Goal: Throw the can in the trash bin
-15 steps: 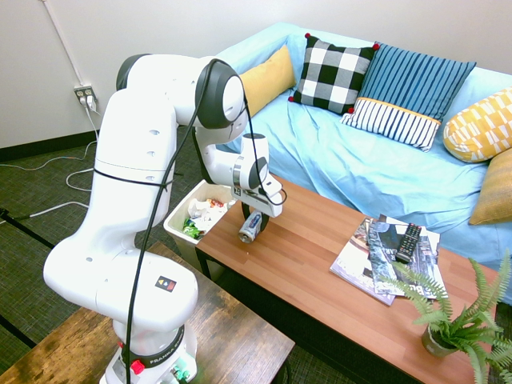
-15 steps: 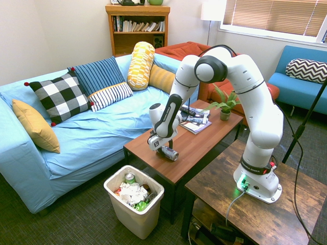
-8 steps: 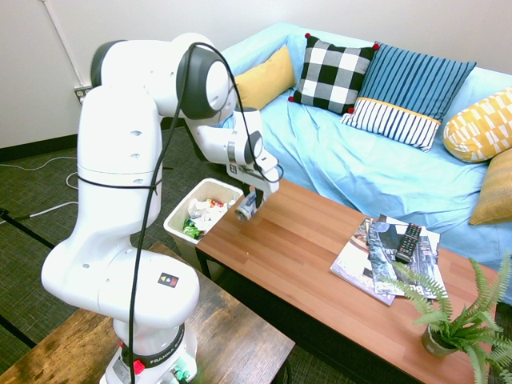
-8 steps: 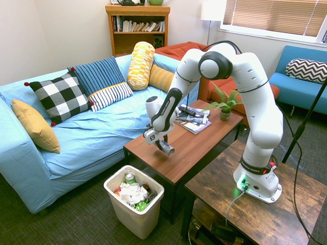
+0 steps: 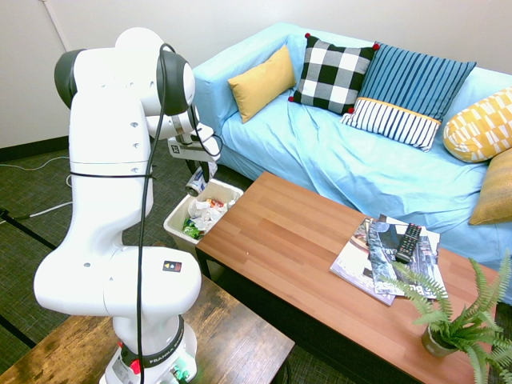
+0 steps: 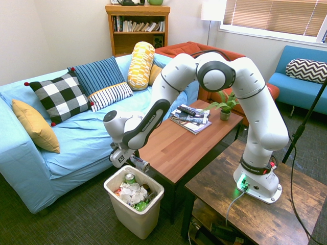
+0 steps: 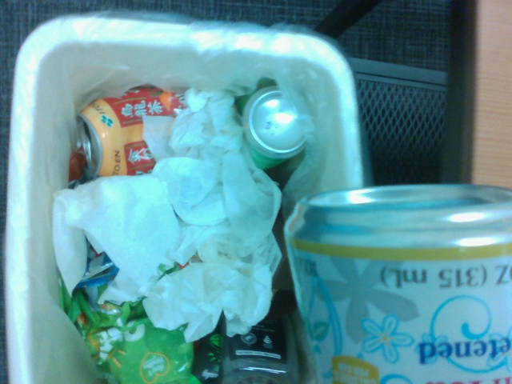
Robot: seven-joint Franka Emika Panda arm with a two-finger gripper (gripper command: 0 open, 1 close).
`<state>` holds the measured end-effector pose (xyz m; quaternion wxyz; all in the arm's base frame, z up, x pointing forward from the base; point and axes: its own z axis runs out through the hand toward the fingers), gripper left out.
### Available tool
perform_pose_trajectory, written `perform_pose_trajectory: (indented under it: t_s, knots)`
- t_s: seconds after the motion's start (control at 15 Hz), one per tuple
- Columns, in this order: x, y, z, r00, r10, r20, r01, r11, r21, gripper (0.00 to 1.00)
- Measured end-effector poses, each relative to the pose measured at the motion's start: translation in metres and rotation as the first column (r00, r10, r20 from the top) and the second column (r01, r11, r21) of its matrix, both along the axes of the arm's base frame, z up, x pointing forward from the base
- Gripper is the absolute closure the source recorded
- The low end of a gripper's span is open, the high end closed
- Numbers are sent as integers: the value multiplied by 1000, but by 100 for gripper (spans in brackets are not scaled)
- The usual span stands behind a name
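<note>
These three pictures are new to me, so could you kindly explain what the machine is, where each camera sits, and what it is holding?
It is one white robot arm with two jaws at its end, the gripper. Two room cameras watch it from opposite sides; the third camera rides on its wrist and looks down. The jaws are shut on the can, held above the trash bin, which stands on the floor by the sofa and already holds crumpled paper and other cans. In the wrist view the held can fills the corner, with the bin below. The wooden coffee table bears magazines, a remote and a potted fern.
</note>
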<state>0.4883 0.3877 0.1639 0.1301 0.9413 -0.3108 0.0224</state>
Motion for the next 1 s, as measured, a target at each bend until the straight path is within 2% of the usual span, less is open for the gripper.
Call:
perform_pose_trajectory:
  t_s: [0.27, 1.0]
  knots:
    - [7, 15, -23, 1000, 6, -16, -6, 1000, -17, 0]
    - [5, 21, -27, 1000, 7, -14, -7, 1000, -21, 0]
